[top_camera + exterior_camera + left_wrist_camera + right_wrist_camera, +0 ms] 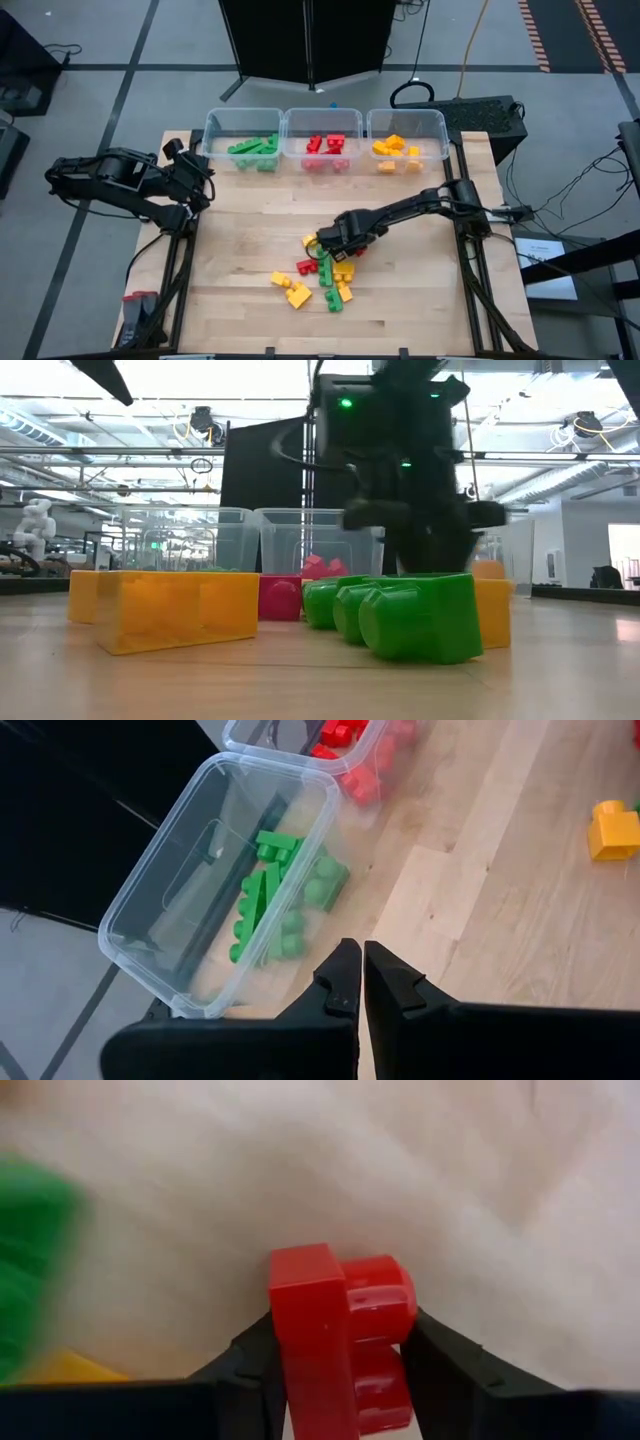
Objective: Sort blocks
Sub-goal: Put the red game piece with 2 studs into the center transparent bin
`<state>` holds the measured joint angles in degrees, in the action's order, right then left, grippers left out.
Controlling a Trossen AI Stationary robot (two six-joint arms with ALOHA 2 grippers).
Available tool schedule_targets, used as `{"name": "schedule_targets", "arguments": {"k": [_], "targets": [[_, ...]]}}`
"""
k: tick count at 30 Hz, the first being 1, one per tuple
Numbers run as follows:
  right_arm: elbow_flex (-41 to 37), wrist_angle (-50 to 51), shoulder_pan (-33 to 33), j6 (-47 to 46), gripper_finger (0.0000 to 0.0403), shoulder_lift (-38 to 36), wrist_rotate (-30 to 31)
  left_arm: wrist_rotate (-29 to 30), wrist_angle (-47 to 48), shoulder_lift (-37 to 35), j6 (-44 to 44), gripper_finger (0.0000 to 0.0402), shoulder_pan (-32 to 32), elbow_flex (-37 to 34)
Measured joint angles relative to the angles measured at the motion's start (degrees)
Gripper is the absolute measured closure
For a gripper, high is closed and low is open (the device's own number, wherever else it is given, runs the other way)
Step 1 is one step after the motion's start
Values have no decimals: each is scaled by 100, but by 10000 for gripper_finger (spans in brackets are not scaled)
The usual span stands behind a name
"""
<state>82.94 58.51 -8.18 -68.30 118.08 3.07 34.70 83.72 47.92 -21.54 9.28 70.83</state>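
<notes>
From up top I have the right pincer [326,240] down at the upper edge of the loose heap of blocks [322,276] in the middle of the tabletop [250,230], and in its wrist view its two dark fingers [248,1370] sit tight against either side of a red block [335,1335], clamped on it, with the wood just beyond and a green block [30,1250] and a bit of yellow off to one side. The rest of the heap is a mix of yellow, green and red pieces lying close together, some touching. Along the far edge of the tabletop stand three clear bins side by side: the left bin [243,140] holds green blocks, the middle bin [324,140] holds red ones, and the right bin [407,140] holds yellow ones. My left pincer [362,982] waits near the left edge of the tabletop, just in front of the green bin, with its fingers pressed together and nothing between them; its wrist view looks over that bin's green pieces [280,895] and catches one yellow block [612,828] farther out on the wood. At table height I see a big yellow block [180,608] and a green one [410,615] nearest the lens, with the dark arm [400,450] above them.
</notes>
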Motion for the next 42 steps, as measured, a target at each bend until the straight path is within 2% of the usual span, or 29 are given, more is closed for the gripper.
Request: {"name": "schedule_targets", "arguments": {"k": [9, 14, 18, 22, 27, 36, 38, 42], "targets": [[1426, 299, 645, 1244, 263, -10, 722, 2, -2, 0, -2, 402, 0, 1], [2564, 265, 1302, 2377, 263, -25, 1418, 3, -2, 0, -13, 402, 1, 0], [3276, -222, 1909, 3242, 263, -45, 1763, 4, -4, 0, -24, 402, 0, 0], [3592, -988, 2491, 3938, 263, -55, 1762, 4, -12, 0, -50, 402, 0, 0], [3587, -1271, 3087, 4075, 263, 70, 1358, 4, -20, 0, -61, 402, 0, 0], [3580, -1237, 3370, 4191, 262, 870, 847, 4, -24, 0, -65, 402, 2, 0], [3580, -1236, 3375, 4177, 229, 1014, 770, 4, -24, 0, -68, 402, 0, 0], [3580, -1231, 3394, 4079, 120, 1126, 542, 4, -24, 0, -112, 402, 0, 0]]}}
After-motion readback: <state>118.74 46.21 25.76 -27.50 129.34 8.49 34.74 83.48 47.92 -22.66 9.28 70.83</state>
